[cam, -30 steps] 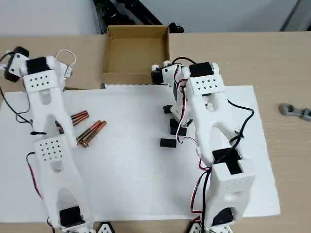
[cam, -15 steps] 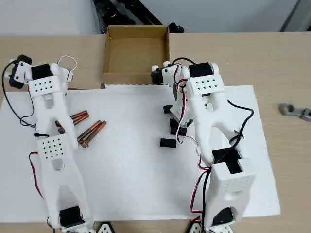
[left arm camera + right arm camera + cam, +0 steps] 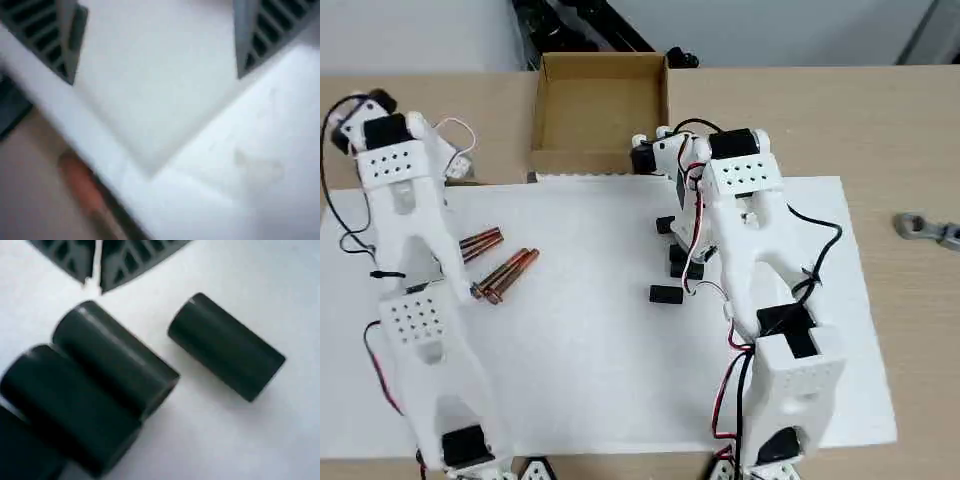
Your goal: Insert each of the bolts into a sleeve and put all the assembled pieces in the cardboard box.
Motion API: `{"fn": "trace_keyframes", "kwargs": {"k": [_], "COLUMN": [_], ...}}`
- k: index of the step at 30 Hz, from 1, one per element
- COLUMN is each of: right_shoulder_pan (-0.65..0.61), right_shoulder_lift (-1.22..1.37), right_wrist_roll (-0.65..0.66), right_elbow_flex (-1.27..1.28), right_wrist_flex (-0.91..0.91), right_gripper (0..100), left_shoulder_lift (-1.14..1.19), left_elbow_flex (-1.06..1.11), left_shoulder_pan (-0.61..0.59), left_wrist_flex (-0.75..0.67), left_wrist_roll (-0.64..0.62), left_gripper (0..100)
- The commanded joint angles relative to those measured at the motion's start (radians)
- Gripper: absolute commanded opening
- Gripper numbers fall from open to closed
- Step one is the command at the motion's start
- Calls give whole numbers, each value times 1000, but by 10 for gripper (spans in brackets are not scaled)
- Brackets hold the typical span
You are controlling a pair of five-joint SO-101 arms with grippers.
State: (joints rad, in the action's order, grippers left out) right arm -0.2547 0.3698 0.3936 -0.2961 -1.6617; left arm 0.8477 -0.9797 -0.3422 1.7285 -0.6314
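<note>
Four copper bolts (image 3: 505,268) lie on the white sheet (image 3: 590,360) at the left. Black sleeves (image 3: 666,294) lie near the sheet's middle, partly under the right arm (image 3: 745,185). The cardboard box (image 3: 545,110) stands open beyond the sheet's far edge. My left gripper (image 3: 155,77) is open with nothing in it, above the sheet's far left edge; a blurred copper-coloured thing (image 3: 82,187) lies on the wood just past that edge. My right gripper (image 3: 95,270) is shut with nothing in it, hanging close over several sleeves (image 3: 225,360).
A metal wrench (image 3: 925,228) lies on the wooden table (image 3: 880,120) at the far right. Dark equipment stands behind the box. The sheet's middle and near part hold nothing but the two arms' bases.
The left arm's wrist swung right a little, then back to the left and farther from the bolts. The right arm, the bolts and the sleeves have kept still.
</note>
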Motion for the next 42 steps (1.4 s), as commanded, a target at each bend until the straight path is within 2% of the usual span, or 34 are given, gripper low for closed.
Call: {"fn": "trace_keyframes", "kwargs": {"k": [1,7,11,17,24,27,34,42], "right_shoulder_pan": [5,12,13,24,65,71,68,73], "right_shoulder_lift": [-21,-114,-248,-367,-401,-401,-401,-401], "right_wrist_roll": [-11,-11,-6,-9,-9,-6,-9,-9], "right_elbow_flex": [-38,-23,40,183,241,241,241,241], "right_wrist_flex": [-10,-19,-15,-10,-4,-4,-4,-5], "right_gripper": [6,7,7,9,9,9,9,9], "left_shoulder_lift": [-204,-450,-531,-471,-262,-153,110,258], "left_elbow_flex": [174,461,519,512,398,285,-7,-48], "left_shoulder_pan": [29,91,60,-25,-28,-38,-48,-64], "left_wrist_flex": [28,25,23,18,2,2,8,26], "left_wrist_roll": [227,493,632,950,1181,1229,1235,1333], "left_gripper": [195,195,195,195,195,195,195,195]}}
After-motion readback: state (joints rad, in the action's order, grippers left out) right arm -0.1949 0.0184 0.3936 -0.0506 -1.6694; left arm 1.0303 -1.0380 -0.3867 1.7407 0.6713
